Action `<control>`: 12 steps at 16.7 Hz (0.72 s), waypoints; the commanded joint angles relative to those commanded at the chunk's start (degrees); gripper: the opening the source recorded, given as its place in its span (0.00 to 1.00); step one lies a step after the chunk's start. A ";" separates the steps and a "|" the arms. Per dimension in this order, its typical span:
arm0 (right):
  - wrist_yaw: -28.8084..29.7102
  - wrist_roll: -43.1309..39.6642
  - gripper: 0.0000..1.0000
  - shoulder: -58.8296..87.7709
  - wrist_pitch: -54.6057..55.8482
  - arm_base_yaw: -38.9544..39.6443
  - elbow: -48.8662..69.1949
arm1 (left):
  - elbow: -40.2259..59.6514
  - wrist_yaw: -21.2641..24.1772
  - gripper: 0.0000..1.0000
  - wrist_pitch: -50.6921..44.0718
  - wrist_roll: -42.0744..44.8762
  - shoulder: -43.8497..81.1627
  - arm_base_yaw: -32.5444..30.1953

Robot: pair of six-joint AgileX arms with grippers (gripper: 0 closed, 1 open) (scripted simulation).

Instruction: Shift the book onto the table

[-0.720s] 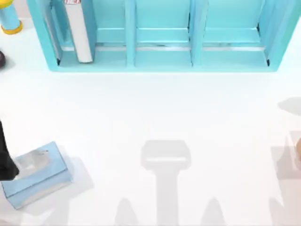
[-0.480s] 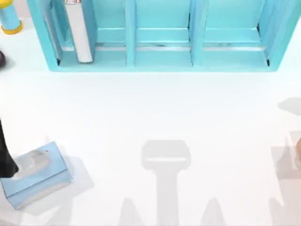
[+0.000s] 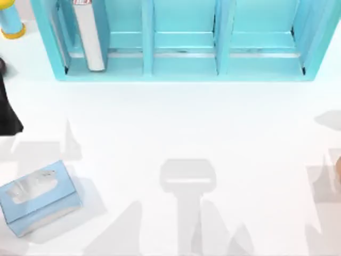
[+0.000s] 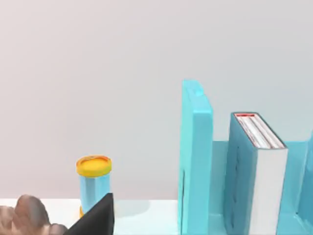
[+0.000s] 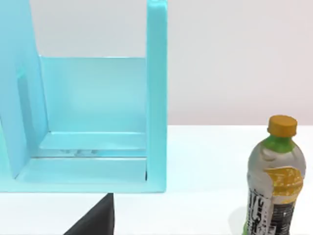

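Book stood upright in shelf unit's leftmost bay; left tool at surface's left edge, grasp state indiscernible.

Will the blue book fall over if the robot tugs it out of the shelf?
Probably it could tip. The book stands upright on its narrow edge in the shelf's left bay, leaning slightly, with nothing beside it. It looks thick and hardcovered, so likely stiff and fairly heavy. Its plain covers might be a bit slippery.
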 joint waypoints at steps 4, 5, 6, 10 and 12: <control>0.00 0.00 1.00 0.00 0.00 0.00 0.00 | 9.21 -3.21 1.00 15.23 -0.91 27.53 -3.32; 0.00 0.00 1.00 0.00 0.00 0.00 0.00 | 11.49 -4.14 1.00 19.31 -1.03 34.82 -3.99; 0.00 0.00 1.00 0.00 0.00 0.00 0.00 | 13.68 -5.09 1.00 23.33 -1.08 41.99 -4.62; 0.00 0.00 1.00 0.00 0.00 0.00 0.00 | 21.22 -8.36 1.00 36.85 -0.86 66.67 -6.94; 0.00 0.00 1.00 0.00 0.00 0.00 0.00 | 24.09 -9.27 1.00 41.51 -0.83 75.69 -8.33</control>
